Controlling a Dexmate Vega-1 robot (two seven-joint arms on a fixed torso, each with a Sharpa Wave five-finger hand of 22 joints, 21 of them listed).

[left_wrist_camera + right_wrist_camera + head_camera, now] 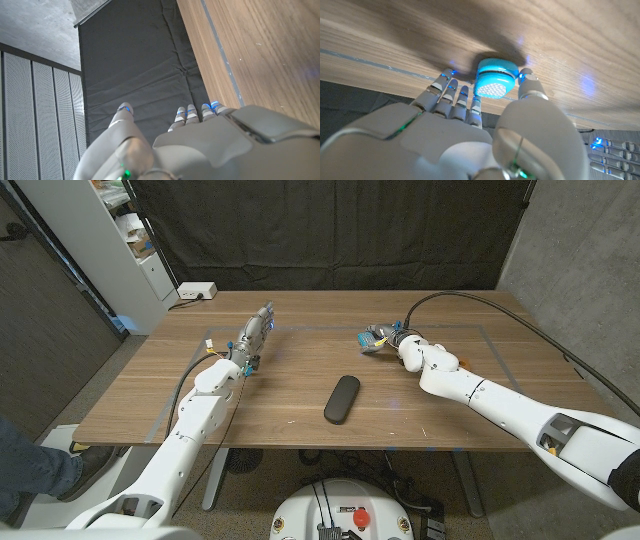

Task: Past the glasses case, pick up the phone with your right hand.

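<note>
A black oval glasses case (342, 398) lies in the middle of the wooden table (300, 370). Beyond it to the right is my right hand (379, 338), low over the table. In the right wrist view a cyan phone (492, 82) shows end-on with a dotted face. My thumb (529, 82) touches one side of it and my fingers (474, 102) the other, so the hand pinches it. The phone's far end still meets the table. My left hand (254, 336) stands at the back left with its fingers (187, 114) straight and nothing in it.
A white power strip (197, 291) sits at the table's far left corner, with a shelf unit (130, 240) behind it. A person's leg and shoe (35, 465) show at the lower left. A black curtain (330, 230) hangs behind the table.
</note>
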